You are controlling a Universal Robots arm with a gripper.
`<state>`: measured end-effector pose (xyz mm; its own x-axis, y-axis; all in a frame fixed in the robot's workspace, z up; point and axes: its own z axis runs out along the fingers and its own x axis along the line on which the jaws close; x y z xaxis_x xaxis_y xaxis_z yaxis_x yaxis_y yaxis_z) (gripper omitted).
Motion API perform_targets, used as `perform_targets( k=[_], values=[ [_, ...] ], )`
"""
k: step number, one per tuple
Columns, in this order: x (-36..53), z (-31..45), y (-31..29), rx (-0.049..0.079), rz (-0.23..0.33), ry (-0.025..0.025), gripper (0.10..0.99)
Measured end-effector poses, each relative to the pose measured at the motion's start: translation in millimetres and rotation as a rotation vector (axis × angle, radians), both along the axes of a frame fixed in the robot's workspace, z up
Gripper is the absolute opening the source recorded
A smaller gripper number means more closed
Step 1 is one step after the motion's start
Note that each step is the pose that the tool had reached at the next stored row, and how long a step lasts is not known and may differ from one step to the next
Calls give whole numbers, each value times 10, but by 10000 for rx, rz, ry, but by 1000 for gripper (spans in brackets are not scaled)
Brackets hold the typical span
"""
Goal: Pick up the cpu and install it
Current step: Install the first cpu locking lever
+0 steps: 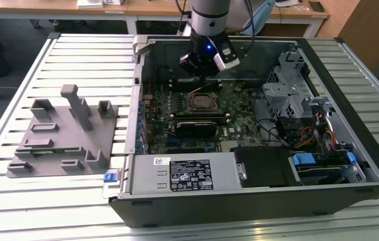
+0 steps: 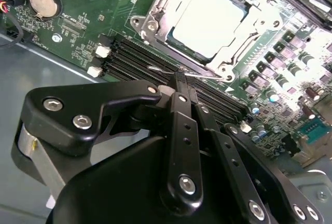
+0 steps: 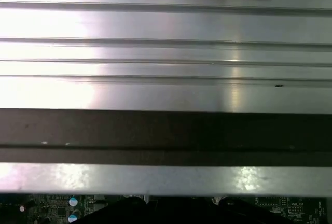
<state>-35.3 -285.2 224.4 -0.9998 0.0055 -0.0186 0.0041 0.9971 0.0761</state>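
Observation:
The cpu (image 2: 207, 21), a pale silver-white square, lies in the motherboard socket inside its metal retention frame (image 2: 150, 24). In the exterior view the socket (image 1: 201, 103) sits mid-board in the open computer case (image 1: 256, 206). My gripper (image 2: 182, 80) hangs just off the socket's edge, over the black memory slots (image 2: 129, 60). Its two black fingers (image 2: 184, 125) are pressed together with nothing between them. Their tips are at a thin wire lever (image 2: 197, 75) along the socket's side; contact is unclear. In the exterior view the gripper (image 1: 199, 75) is above the board, behind the socket.
A grey plastic fixture (image 1: 62, 133) holding a green memory stick (image 1: 48, 149) stands on the slatted metal table (image 1: 15, 201) at the exterior view's left. In the case are a labelled power supply (image 1: 182, 173), a drive cage (image 1: 289, 95) and cables (image 1: 317, 138).

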Motion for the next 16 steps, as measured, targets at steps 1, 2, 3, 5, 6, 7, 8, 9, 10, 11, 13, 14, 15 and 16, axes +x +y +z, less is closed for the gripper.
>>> perform_targets(
  k=[1,2,3,5,6,7,8,9,10,11,13,14,15,16],
  values=[
    [8,-2,4,0,0,0,106],
    [15,-5,7,0,0,-1,106],
    [22,-7,10,0,0,0,106],
    [38,-13,18,-1,0,0,106],
    [46,-17,23,-1,0,0,106],
    [54,-21,26,0,0,0,106],
    [62,-25,29,0,0,-1,106],
    [70,-30,31,1,0,-1,106],
    [77,-34,31,0,0,-1,106],
    [84,-39,31,-1,0,0,106],
    [94,-47,31,-1,0,0,106],
    [99,-52,31,0,0,0,106],
    [105,-56,31,-1,0,0,106],
    [110,-62,31,-1,0,0,106]
  ],
)
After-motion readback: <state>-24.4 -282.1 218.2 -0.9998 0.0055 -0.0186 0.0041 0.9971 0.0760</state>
